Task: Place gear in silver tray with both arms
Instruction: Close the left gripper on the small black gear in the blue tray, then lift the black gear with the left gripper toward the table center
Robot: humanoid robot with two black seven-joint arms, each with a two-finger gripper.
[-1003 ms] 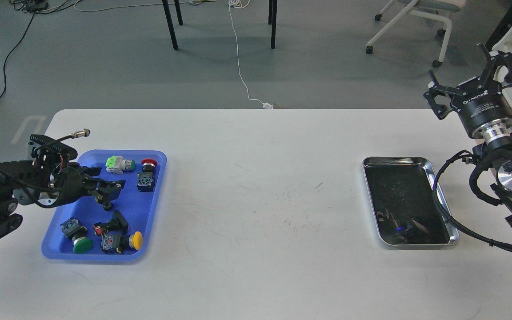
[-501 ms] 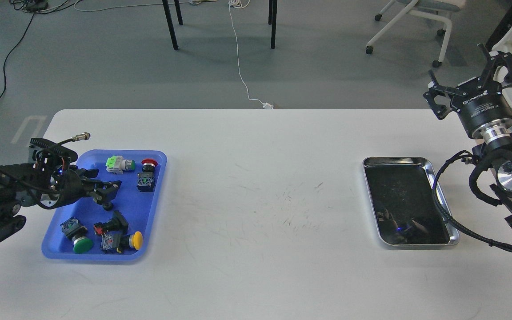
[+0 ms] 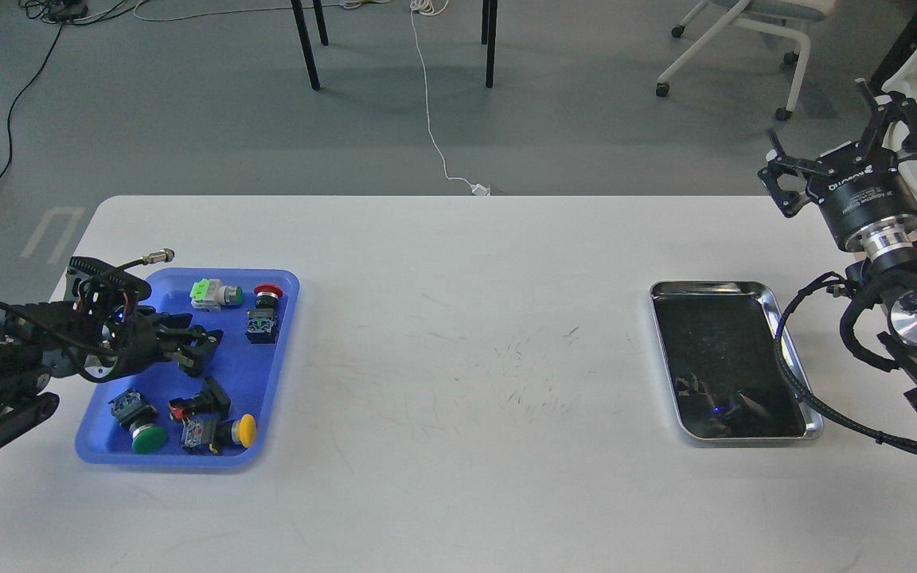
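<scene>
From the head view, a white table (image 3: 458, 382) fills most of the scene, with a blue plastic tray (image 3: 279, 370) near its left end and the silver tray (image 3: 793, 350) near its right end, the two well apart. The silver tray lies flat, its dark bottom showing only reflections. The left gripper (image 3: 200, 348) reaches in from the left, low over the middle of the blue tray; its dark fingers sit close together around something small and black, but I cannot tell whether they grip it or are merely near it. Around it in the blue tray lie several push-button switches: a green and white switch (image 3: 210, 294) and a red-capped button (image 3: 267, 293) at the far end, a dark blue switch block (image 3: 261, 326) just below the red one, then a green-capped button (image 3: 144, 436), a yellow-capped button (image 3: 240, 430) and a black switch part (image 3: 202, 398) at the near end. The right gripper (image 3: 840, 147) is raised beyond the table's far right corner, away from the silver tray, its fingers spread wide with nothing between them.
</scene>
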